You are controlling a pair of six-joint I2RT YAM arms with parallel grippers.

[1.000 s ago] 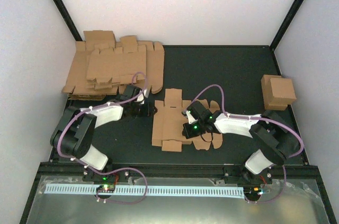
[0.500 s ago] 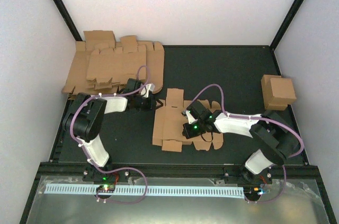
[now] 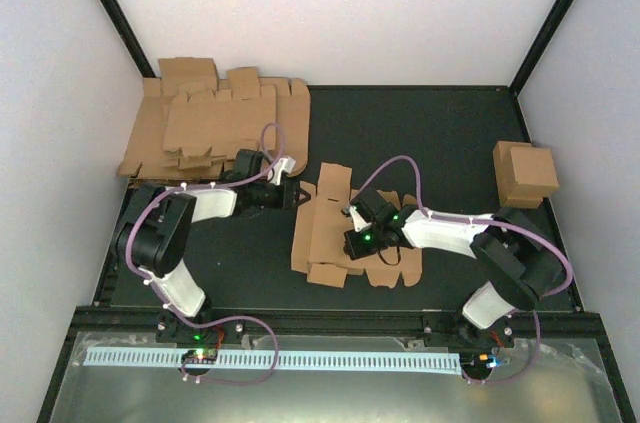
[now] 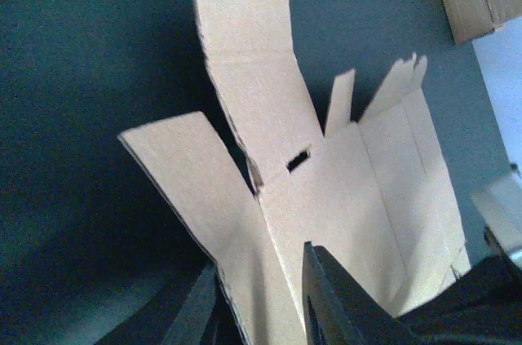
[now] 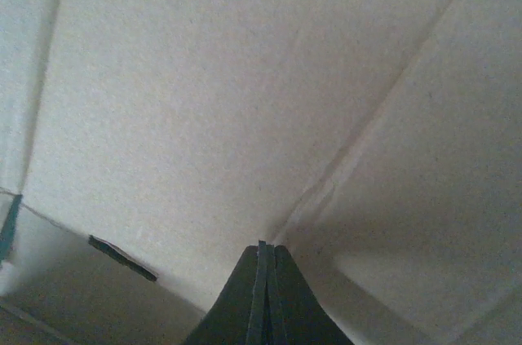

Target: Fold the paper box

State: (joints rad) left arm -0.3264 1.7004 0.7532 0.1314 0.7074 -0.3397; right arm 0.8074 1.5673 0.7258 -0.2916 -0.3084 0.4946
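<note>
Top external view: the paper box lies mid-table as an opened-out blank between my two arms, its panels mostly flat on the dark table. It is not yet formed into a container.

My left pincer reaches in at the blank's far left corner. The left wrist view shows a side flap standing between my two fingers, one on each side of the cardboard. I cannot tell whether they are truly pinching it or only straddling it. Beyond them one long flap stands tilted up from the table.

My right pincer is clenched, fingers pressed together with nothing between them. Its tip rests on the blank's inner face right at a crease line, near the blank's middle.

Far left, a pile of flat blanks sits against the wall. Far right stands a closed folded box, well apart from my work; its contents are hidden.
</note>
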